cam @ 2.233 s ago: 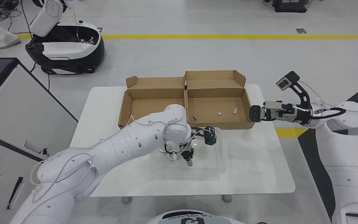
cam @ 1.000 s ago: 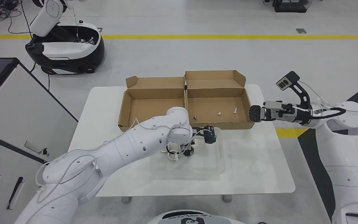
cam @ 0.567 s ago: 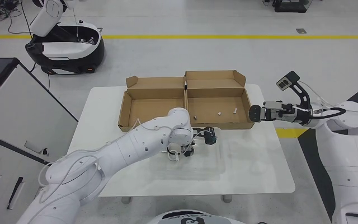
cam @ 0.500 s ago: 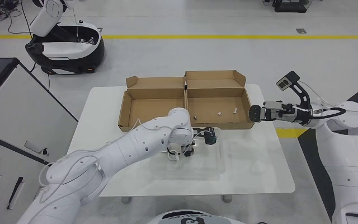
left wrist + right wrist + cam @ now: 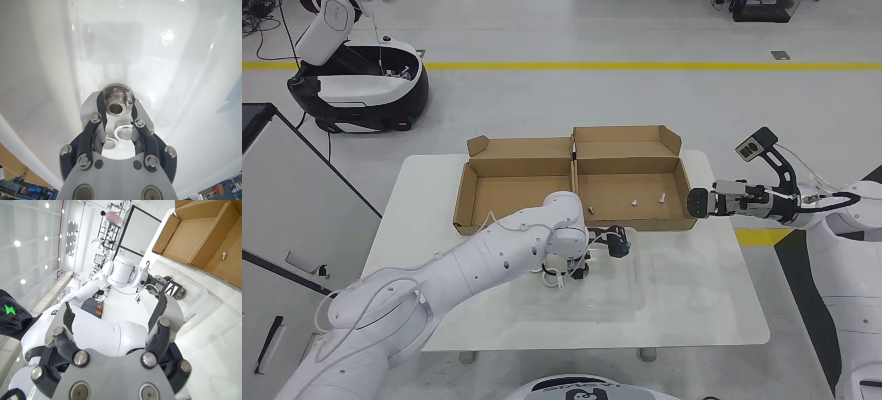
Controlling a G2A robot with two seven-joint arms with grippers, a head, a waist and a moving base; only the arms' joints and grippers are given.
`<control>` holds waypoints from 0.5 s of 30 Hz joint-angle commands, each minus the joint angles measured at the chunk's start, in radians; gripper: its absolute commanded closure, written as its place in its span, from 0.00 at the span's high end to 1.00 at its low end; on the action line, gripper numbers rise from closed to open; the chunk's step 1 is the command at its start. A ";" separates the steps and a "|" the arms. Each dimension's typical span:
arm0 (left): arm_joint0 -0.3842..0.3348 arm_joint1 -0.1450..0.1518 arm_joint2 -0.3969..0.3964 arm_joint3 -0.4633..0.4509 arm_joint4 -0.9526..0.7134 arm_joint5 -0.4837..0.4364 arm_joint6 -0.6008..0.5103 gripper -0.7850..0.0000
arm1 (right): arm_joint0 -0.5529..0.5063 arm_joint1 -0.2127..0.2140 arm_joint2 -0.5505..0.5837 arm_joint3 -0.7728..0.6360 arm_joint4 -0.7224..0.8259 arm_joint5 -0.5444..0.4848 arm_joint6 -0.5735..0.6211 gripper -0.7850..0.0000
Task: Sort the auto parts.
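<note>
While loose between the part-open pads point(image 5: 100, 108) of the left pincer point(image 5: 116, 98), flanged metal bushing point(image 5: 115, 108) in clear tray point(image 5: 170, 56).

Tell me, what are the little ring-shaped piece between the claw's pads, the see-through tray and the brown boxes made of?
The flanged part between the left gripper's pads looks like machined metal, perhaps steel: grey sheen, crisp drilled holes. The tray seems clear glossy plastic, with glints. The boxes look like matte brown cardboard, with folded flaps.

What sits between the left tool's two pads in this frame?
A steel flanged bushing, not yet clamped by the left tool inside the clear tray; the left wrist view shows it.
</note>
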 commanded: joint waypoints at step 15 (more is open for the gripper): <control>0.005 -0.012 -0.009 0.022 -0.002 -0.009 -0.006 0.46 | 0.000 0.000 0.000 0.000 0.000 0.000 0.000 1.00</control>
